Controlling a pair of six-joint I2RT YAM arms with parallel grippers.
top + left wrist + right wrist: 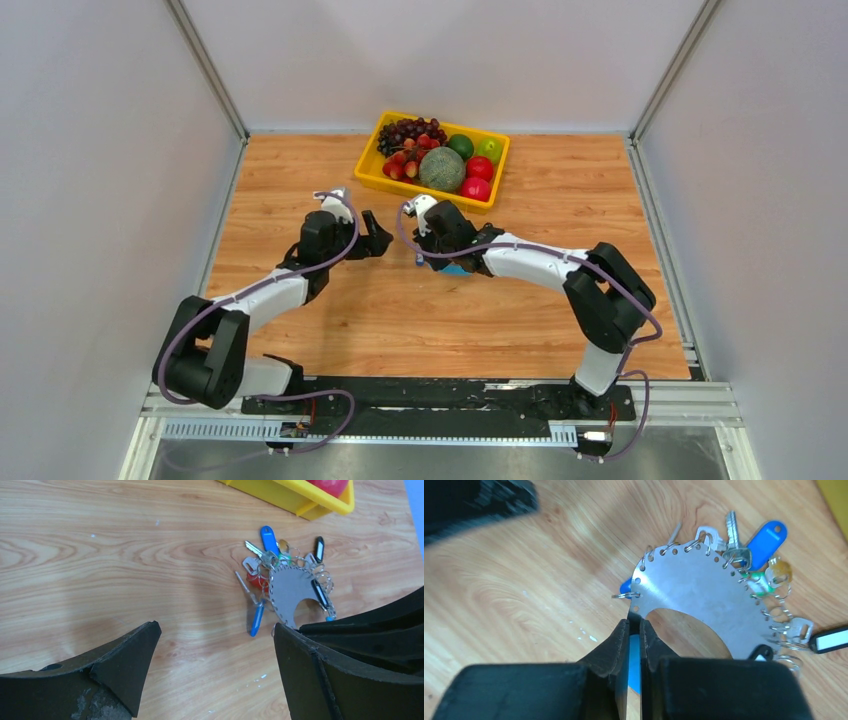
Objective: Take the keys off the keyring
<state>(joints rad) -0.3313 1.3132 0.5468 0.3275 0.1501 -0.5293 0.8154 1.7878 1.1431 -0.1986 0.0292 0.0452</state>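
Wooden table point(300, 170), yellow fruit tray point(300, 500) at far edge, silvery keyring point(290, 590) with coloured keys point(268, 539) nearby

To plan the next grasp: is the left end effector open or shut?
Open. The left end effector holds nothing; its two black fingers stand wide apart in the left wrist view.

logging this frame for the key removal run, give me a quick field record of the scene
keyring: flat silvery half-moon plate lying on the table, small rings through its edge holes
keys: all hang from those rings, fanned round the curved edge; blue and black heads among them
right gripper: closed to a slit at one tip of the plate, seems to pinch it
left gripper: open wide over bare wood beside the keys, holding nothing
tray: yellow, fruit in it, beyond the keys
progress: no key seen off the plate
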